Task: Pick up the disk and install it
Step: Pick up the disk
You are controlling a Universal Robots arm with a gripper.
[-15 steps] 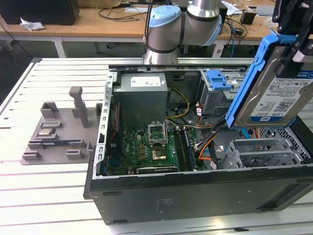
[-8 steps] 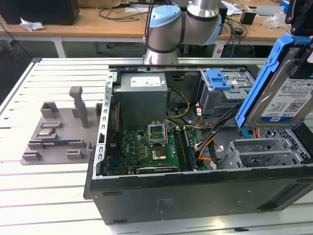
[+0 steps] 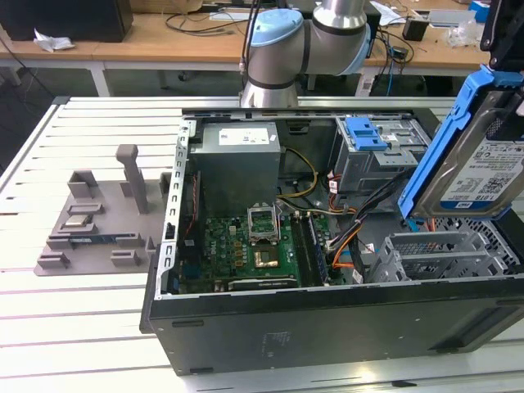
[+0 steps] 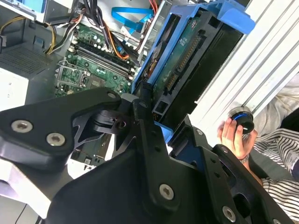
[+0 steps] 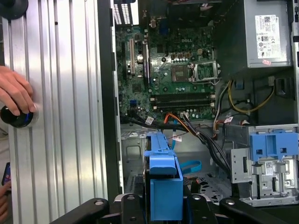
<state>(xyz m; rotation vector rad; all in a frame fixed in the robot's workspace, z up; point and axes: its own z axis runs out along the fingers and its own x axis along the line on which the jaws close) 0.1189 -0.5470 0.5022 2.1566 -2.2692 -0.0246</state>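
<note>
While the disk (image 3: 479, 160) hangs steeply tilted over the corner of the case (image 3: 327, 315) at the exterior view's right, the fingers (image 4: 144, 116) are clamped on its blue carrier frame, and nothing else supports it. That, to my eye, is the first worry. The frame is plastic, and a hold on plastic could flex or slide if an edge of the disk catches on something. In the wrist views I cannot quite tell how much of the frame the fingers cover, so the hold may be firmer than it looks.

Inside the case, the grey drive cage (image 3: 442, 254) lies below the disk, and the disk is not square to it. Lowered at this slant, a bottom corner would likely meet the cage's rim or the case wall instead of sliding in, and the push could twist the disk in the fingers. A bundle of orange and black cables (image 3: 354, 237) runs through the case just beside the cage, on the side toward the motherboard (image 3: 246, 246). They could be snagged or pinched under the carrier.

Outside the case, a person's hand (image 5: 14, 91) rests on a dark knob (image 5: 16, 116) on the slatted counter (image 3: 82, 319), near the wall closest to the disk. A dropped disk could fall that way.
</note>
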